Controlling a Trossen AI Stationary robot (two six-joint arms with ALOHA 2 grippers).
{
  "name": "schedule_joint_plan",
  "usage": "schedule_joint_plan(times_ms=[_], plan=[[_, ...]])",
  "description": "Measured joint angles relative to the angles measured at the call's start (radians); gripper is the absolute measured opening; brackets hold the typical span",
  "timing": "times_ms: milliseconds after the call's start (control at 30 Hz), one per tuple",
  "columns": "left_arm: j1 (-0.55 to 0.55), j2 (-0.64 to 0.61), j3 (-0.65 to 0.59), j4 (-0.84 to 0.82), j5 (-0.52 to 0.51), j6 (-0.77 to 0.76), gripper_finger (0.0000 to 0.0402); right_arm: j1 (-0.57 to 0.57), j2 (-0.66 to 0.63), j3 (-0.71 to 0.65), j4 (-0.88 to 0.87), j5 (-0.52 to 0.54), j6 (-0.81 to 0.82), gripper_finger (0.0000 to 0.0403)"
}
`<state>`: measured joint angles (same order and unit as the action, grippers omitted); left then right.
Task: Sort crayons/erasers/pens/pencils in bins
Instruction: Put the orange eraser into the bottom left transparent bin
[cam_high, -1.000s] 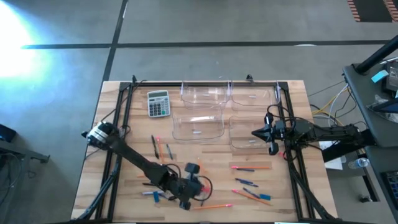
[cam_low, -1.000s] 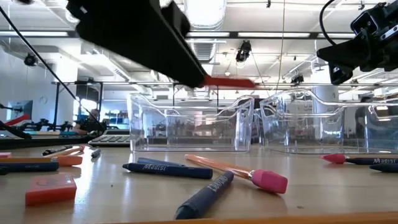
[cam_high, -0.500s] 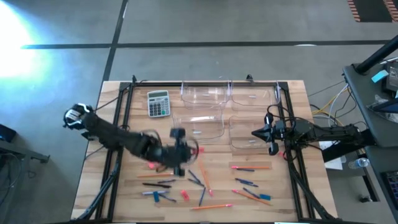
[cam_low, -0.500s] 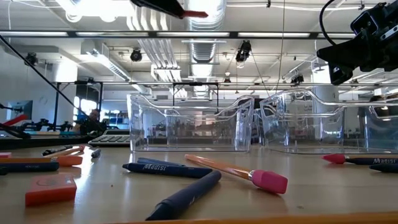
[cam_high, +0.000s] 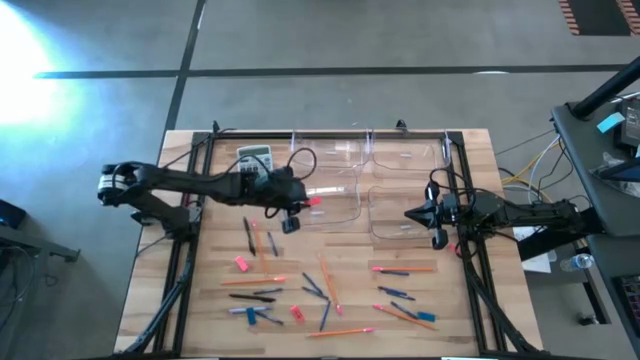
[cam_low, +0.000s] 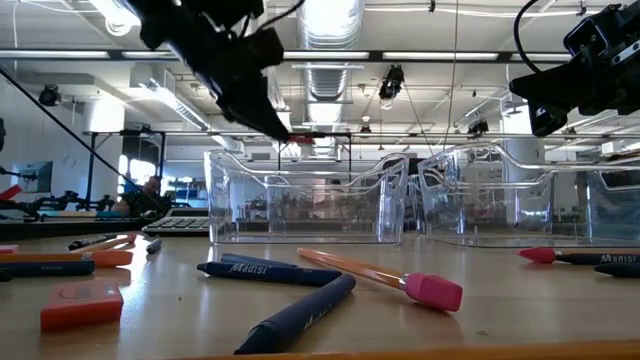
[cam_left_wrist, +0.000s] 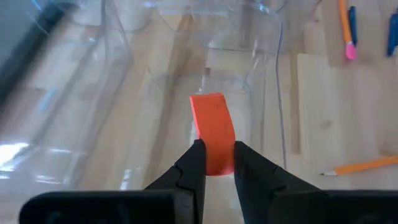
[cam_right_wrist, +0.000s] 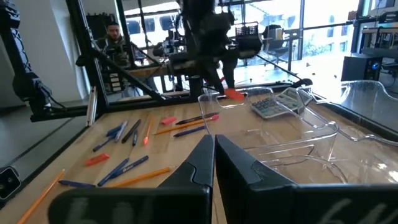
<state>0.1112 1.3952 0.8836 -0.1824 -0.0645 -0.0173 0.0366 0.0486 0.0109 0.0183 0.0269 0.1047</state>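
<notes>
**Desk:** What do you have in the claws?

**Me:** My left gripper (cam_left_wrist: 217, 163) is clamped on a red-orange eraser (cam_left_wrist: 212, 132), fingers narrow around its lower end, most of the block standing out past the tips. From overhead, that gripper (cam_high: 303, 201) hangs over the left edge of the front-left bin (cam_high: 320, 204), with the eraser (cam_high: 315, 201) just above the tray's inside. My right gripper (cam_high: 410, 213) waits at the right side of the table, over the front-right bin (cam_high: 400, 212), fingers pressed together and holding nothing.

**Desk:** And the table, the room?

**Me:** A pale wooden table (cam_high: 470, 300) with dark frame rails. A grey calculator (cam_high: 253, 156) sits at the back left, partly under my left arm. Loose on the front half: orange pencils (cam_high: 340, 331), dark and blue sticks (cam_high: 391, 271), a pink eraser (cam_high: 241, 263) and another (cam_high: 296, 314). At table height I see one more red-orange eraser (cam_low: 82, 304) close by, and a pencil with a pink end (cam_low: 432, 291) crossing a dark crayon (cam_low: 297, 316). Behind is a workshop with ceiling ducts and lights; a person (cam_right_wrist: 112, 33) shows beyond the table in my right wrist camera.

**Desk:** Anything in the bins?

**Me:** Four clear ones in a two-by-two block, the back pair (cam_high: 325, 149) against the far rail. I see nothing lying in any.
</notes>
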Motion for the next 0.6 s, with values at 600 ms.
schedule_joint_plan(times_ms=[600], plan=[[0.038,0.047,-0.105,0.119,0.009,-0.029,0.005,0.0,0.0,0.0,0.001,0.0,0.0,0.0009]])
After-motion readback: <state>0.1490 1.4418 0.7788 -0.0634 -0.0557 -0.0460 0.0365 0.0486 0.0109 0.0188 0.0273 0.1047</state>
